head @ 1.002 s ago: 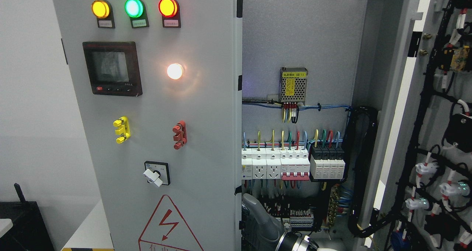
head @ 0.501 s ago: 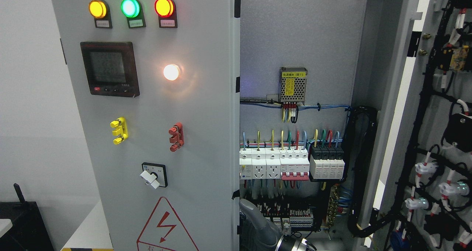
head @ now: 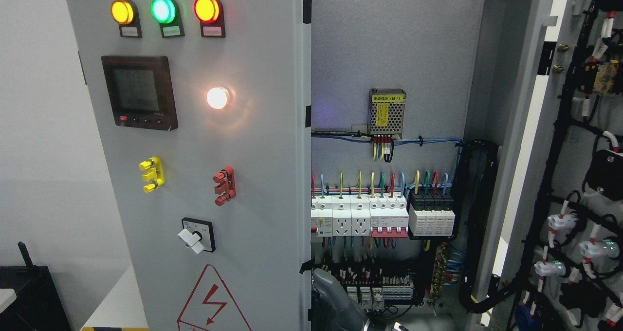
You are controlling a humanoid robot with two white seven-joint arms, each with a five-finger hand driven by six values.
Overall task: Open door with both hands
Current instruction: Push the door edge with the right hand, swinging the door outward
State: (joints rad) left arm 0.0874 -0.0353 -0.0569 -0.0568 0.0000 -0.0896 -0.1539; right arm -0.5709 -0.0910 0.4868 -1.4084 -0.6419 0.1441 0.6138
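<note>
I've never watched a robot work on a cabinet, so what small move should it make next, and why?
Probably swing the left door a little wider. The right hand sits low behind that door's free edge, and the door, only partly open, hides the end of the breaker row, while the right door already stands wide.

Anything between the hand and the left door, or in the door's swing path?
Nothing visible. The grey hand sits right at the inner edge of the left door. A black box stands low at far left, seemingly clear of the swing.

a grey hand (head: 336, 299) is cut off by the bottom edge.
</note>
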